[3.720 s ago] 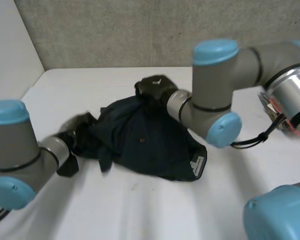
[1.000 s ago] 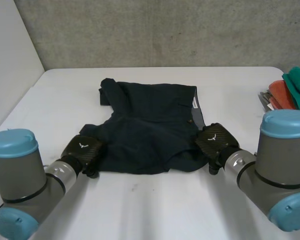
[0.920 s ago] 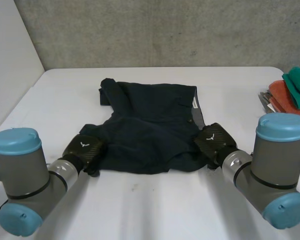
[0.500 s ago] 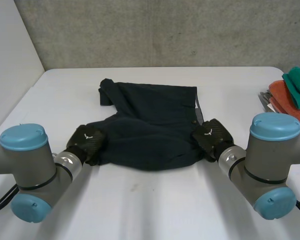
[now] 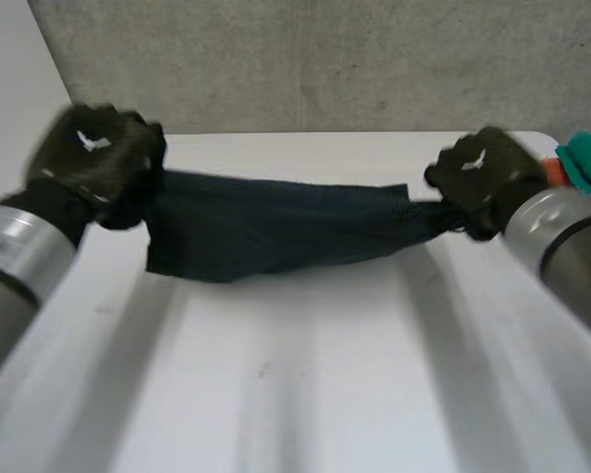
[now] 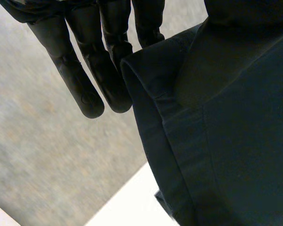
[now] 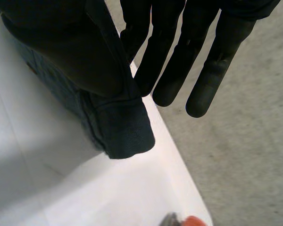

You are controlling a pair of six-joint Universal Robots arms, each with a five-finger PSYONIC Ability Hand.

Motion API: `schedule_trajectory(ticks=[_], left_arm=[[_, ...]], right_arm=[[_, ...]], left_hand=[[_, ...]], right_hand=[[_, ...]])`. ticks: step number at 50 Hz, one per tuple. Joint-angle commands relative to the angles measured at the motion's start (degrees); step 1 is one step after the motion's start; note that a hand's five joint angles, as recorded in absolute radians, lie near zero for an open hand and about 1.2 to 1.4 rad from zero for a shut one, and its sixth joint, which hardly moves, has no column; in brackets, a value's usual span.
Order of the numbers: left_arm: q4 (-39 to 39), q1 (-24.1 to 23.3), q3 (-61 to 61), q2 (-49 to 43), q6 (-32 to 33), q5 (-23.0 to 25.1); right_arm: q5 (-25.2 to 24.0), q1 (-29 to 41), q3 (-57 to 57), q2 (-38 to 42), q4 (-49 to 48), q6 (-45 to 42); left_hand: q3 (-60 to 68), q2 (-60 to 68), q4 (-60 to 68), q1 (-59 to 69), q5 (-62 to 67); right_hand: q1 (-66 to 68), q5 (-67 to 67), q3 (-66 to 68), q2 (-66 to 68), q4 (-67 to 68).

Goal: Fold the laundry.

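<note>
A dark navy garment [image 5: 266, 232] hangs stretched in the air between my two hands, sagging toward the white table [image 5: 305, 384]. My left hand [image 5: 94, 163] grips its left end, raised above the table's far left. My right hand [image 5: 483, 177] grips the bunched right end at the same height. In the left wrist view a hemmed edge of the garment [image 6: 226, 141] lies against my long fingers [image 6: 85, 80]. In the right wrist view a folded corner of the garment [image 7: 118, 127] hangs beside the fingers [image 7: 198, 61].
Teal and orange folded cloths [image 5: 583, 163] lie at the table's far right edge. A grey wall [image 5: 325, 59] rises behind the table, and a white wall stands at the left. Bare white tabletop spreads below the garment.
Both hands have closed on the garment's near corners and lifted it off the table, moving up and apart. The garment went from lying flat to hanging stretched between them.
</note>
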Motion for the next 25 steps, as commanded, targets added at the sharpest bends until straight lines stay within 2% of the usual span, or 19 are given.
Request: schedule_trajectory(ticks=[1, 3, 6, 7, 10, 11, 14, 15, 17, 19, 22, 23, 25], left_arm=[[-10.1, 0.0, 3.3, 0.4, 0.4, 0.2], [-10.5, 0.2, 3.5, -2.8, 0.5, 0.2], [-10.1, 0.5, 4.9, -10.9, 0.5, 0.1], [-9.7, 0.6, 7.8, -16.8, 0.6, -0.1], [-8.8, 0.6, 12.6, -23.0, 0.9, -0.3], [-8.0, 0.5, 17.3, -27.7, 1.6, -0.4], [-6.5, 0.3, 26.2, -33.1, 3.2, -0.5], [-5.0, -0.1, 33.6, -36.3, 3.8, -0.3], [-2.3, -0.1, 39.9, -38.5, 4.0, -0.4], [4.3, 0.0, 48.7, -40.7, 3.5, -0.5], [14.3, 0.0, 54.3, -41.6, 3.2, -0.6], [21.4, 0.1, 56.4, -41.7, 2.5, -0.8], [27.9, 0.0, 57.0, -41.7, 1.2, -0.7]], right_arm=[[-0.7, -0.5, -7.8, -0.7, 11.9, -0.5], [-0.7, -0.5, -8.5, 0.3, 12.9, -0.7], [-0.2, -0.7, -10.3, 7.1, 13.3, -2.1], [0.3, -0.5, -12.4, 10.9, 13.3, -2.8], [0.6, -0.3, -16.6, 16.1, 13.3, -2.8], [0.8, 0.0, -20.3, 19.7, 13.1, -2.5], [1.6, 0.1, -26.4, 24.4, 12.0, -2.1], [2.9, 0.2, -32.1, 27.5, 10.4, -1.1], [4.6, 0.2, -38.6, 30.4, 7.6, 0.6], [6.6, 0.2, -47.9, 33.4, 1.8, 3.3], [7.7, 0.2, -56.4, 34.6, -7.9, 7.2], [7.6, 0.2, -57.4, 34.6, -10.8, 8.1], [7.3, 0.2, -57.7, 34.2, -16.6, 9.8]], left_hand=[[12.1, 11.6, 11.5, 15.5, 14.1], [12.1, 11.6, 11.5, 15.5, 14.1], [12.1, 11.6, 11.5, 15.5, 14.1], [12.1, 11.6, 11.5, 15.5, 14.1], [12.1, 11.6, 11.5, 15.5, 14.1], [12.1, 11.6, 11.5, 15.5, 14.1], [12.1, 11.6, 11.5, 15.5, 14.1], [12.1, 11.6, 11.5, 15.5, 14.1], [12.1, 11.6, 11.5, 15.5, 14.1], [12.1, 11.6, 11.5, 15.5, 14.1], [12.1, 11.6, 11.5, 15.5, 14.1], [12.1, 11.6, 11.5, 15.5, 14.1], [12.1, 11.6, 11.5, 15.5, 14.1]], right_hand=[[18.7, 12.0, 11.9, 12.6, 11.4], [18.7, 12.0, 11.9, 12.6, 11.4], [18.7, 12.0, 11.9, 12.6, 11.4], [18.7, 12.0, 11.9, 12.6, 11.4], [18.7, 12.0, 11.9, 12.6, 11.4], [18.7, 12.0, 11.9, 12.6, 11.4], [18.7, 12.0, 11.9, 12.6, 11.4], [18.7, 12.0, 11.9, 12.6, 11.4], [18.7, 12.0, 11.9, 12.6, 11.4], [18.7, 12.0, 11.9, 12.6, 11.4], [18.7, 12.0, 11.9, 12.6, 11.4], [18.7, 12.0, 11.9, 12.6, 11.4], [18.7, 12.0, 11.9, 12.6, 11.4]])
